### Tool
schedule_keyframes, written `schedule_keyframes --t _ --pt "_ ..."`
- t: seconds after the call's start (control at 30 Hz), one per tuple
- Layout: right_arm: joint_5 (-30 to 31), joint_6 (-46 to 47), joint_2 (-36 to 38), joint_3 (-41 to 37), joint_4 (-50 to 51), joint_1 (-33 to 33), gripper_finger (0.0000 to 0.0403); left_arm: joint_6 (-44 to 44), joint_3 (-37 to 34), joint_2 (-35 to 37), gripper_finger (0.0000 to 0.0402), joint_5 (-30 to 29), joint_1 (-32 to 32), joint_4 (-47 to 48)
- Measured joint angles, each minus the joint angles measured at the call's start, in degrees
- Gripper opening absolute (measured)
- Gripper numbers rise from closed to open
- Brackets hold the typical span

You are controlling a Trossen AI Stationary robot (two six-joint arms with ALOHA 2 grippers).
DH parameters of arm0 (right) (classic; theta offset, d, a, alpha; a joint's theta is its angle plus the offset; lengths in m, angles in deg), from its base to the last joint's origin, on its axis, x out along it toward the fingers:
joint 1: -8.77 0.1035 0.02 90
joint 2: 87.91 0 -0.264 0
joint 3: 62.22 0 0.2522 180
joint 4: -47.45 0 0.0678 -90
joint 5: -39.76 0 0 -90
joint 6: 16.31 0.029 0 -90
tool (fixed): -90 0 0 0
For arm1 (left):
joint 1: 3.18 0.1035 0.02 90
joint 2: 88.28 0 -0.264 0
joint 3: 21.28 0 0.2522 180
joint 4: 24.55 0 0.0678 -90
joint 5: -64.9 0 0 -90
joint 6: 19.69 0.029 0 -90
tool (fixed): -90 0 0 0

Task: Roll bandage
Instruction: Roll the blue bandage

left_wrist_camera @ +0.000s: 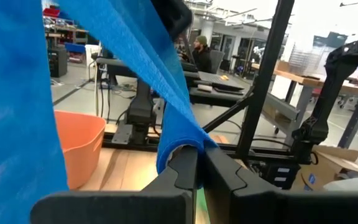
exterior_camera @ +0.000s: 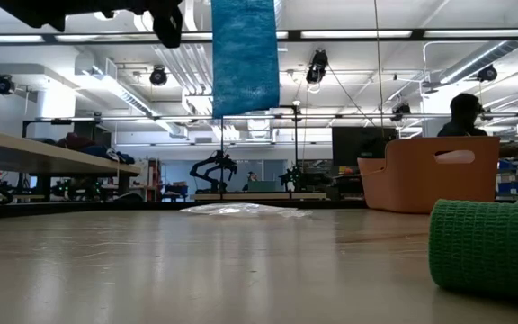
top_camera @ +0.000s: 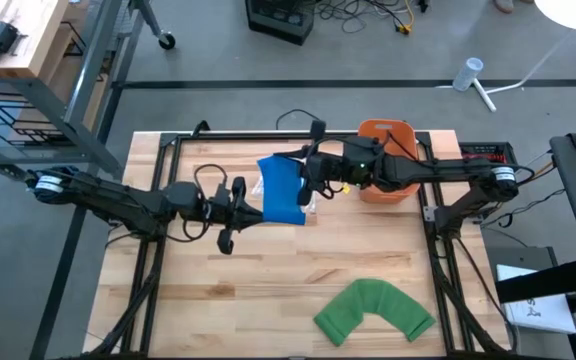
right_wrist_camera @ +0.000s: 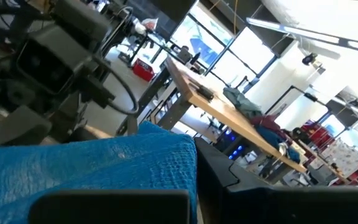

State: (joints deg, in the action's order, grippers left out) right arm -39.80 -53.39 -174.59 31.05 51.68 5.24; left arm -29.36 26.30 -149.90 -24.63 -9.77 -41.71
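Observation:
A blue bandage (top_camera: 280, 190) hangs in the air over the table's middle, held between my two grippers. My left gripper (top_camera: 251, 207) reaches it from the table's left and is shut on it. My right gripper (top_camera: 306, 180) comes from the right, a little farther back, and is also shut on it. In the low view the blue strip (exterior_camera: 245, 56) hangs straight down, its lower edge well above the tabletop. A green bandage (top_camera: 373, 312) lies bent in an arc flat on the table near the front right. My left gripper pinches a bunched, curled end of the blue bandage (left_wrist_camera: 178, 148) between its two fingers (left_wrist_camera: 185, 171). The fingers are level and come from the table's left. From there the strip runs up and away, widening, clear of the table. My right gripper holds the blue bandage near its side edge (right_wrist_camera: 188, 155), with fingers level from the table's right. The cloth lies spread flat across the fingers and covers the place of contact. The strip is lifted clear of the table.
An orange bin (top_camera: 386, 172) stands at the back right under my right arm. A clear plastic wrapper (exterior_camera: 241, 210) lies on the table below the blue bandage. Bare wood (top_camera: 268, 290) stretches along the front left and middle.

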Motion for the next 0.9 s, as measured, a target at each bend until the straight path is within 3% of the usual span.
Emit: schedule_keyframes --t 0.1,0.53,0.9 --pt "0.07 -0.51 0.62 0.32 0.09 0.00 0.0000 1.34 0.00 0.00 0.0004 0.27 -0.05 0.52" --pt "0.04 2.64 1.31 0.39 3.63 -0.13 0.0000 6.66 0.31 0.00 0.0002 12.12 -1.93 -3.56" --pt "0.07 5.07 3.38 -0.26 5.03 -0.13 0.0000 7.55 0.31 2.41 0.0002 12.02 -3.10 -4.08"
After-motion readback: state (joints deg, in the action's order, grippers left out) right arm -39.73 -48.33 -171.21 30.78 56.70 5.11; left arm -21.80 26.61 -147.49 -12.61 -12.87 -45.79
